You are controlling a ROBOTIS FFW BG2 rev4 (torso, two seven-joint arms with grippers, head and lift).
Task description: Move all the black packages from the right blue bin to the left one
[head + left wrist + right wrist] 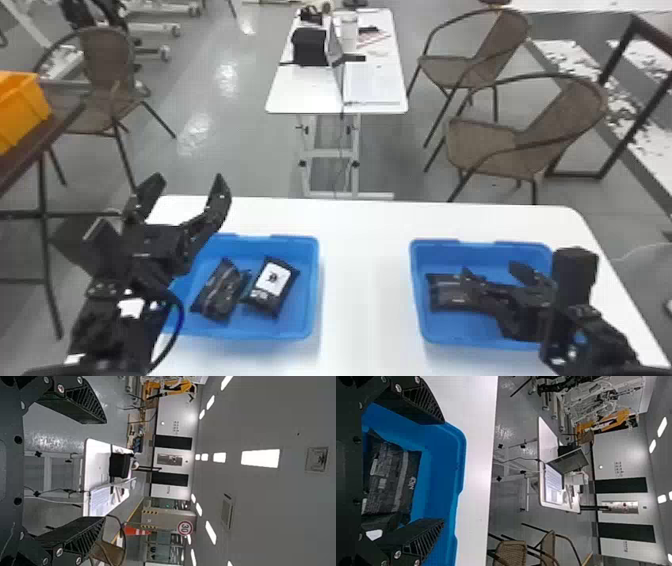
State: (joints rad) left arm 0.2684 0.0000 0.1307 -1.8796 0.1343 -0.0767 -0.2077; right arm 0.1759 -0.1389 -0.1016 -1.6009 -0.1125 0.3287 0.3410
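My left gripper stands open above the far left corner of the left blue bin, holding nothing. Its open fingers frame the room in the left wrist view. Two black packages lie in that bin, one dark and one with a white label. Over the right blue bin, my right gripper is open, partly covering a black package there. In the right wrist view, black packaging lies below the spread fingers of the right gripper; part is hidden behind the gripper body.
Both bins rest on a white table, with a strip of bare tabletop between them. Beyond it are a smaller white table with a laptop and papers, and several brown chairs. An orange bin is at the far left.
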